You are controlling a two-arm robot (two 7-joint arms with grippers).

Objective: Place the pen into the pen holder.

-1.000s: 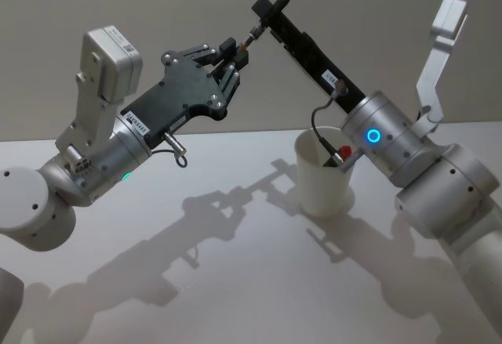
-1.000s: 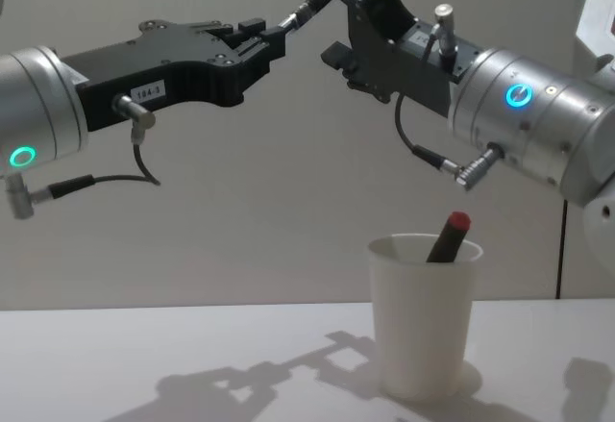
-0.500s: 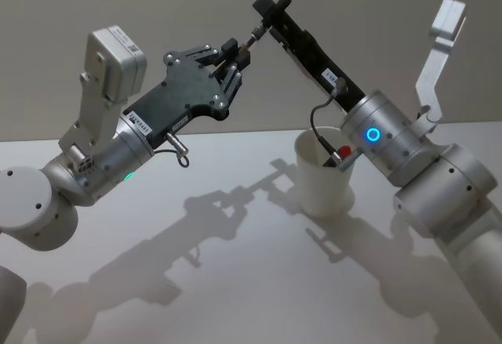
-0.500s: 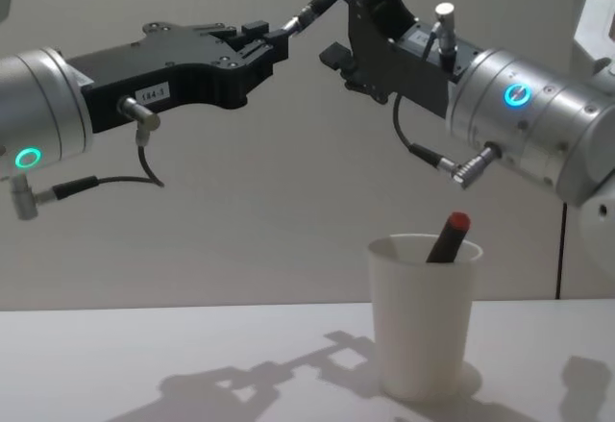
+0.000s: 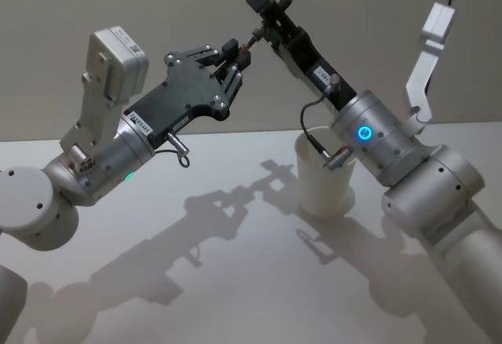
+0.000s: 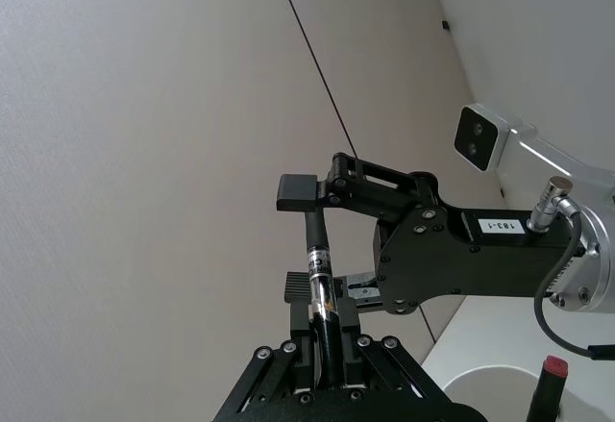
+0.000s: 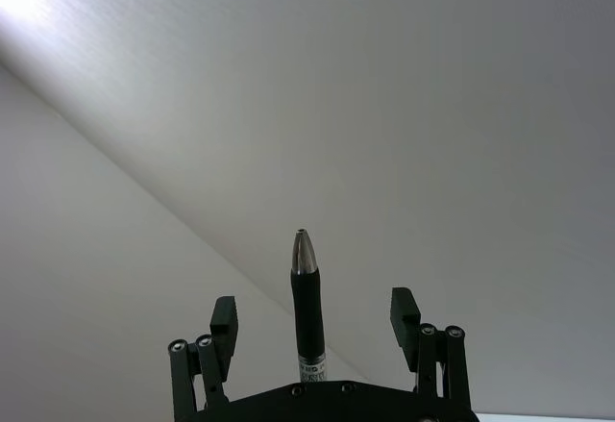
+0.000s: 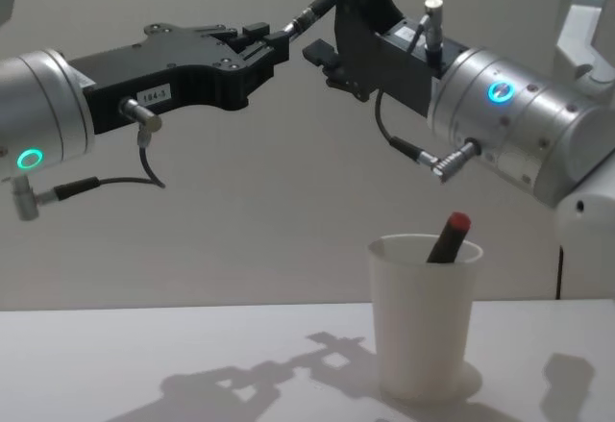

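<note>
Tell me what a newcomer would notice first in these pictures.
Probably the two black grippers meeting high above the table: the left gripper is shut on a dark pen, while the right gripper stands open around its silver-tipped end. Next, the white pen holder below the right arm, with a red-capped marker poking out.

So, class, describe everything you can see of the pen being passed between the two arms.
The pen is slim and black, with a printed label band and a silver metal tip. It is held in mid-air, high above the white paper cup. The left gripper clamps its lower barrel, while the right gripper has open jaws on either side of the tip end, not yet closed on it.
</note>
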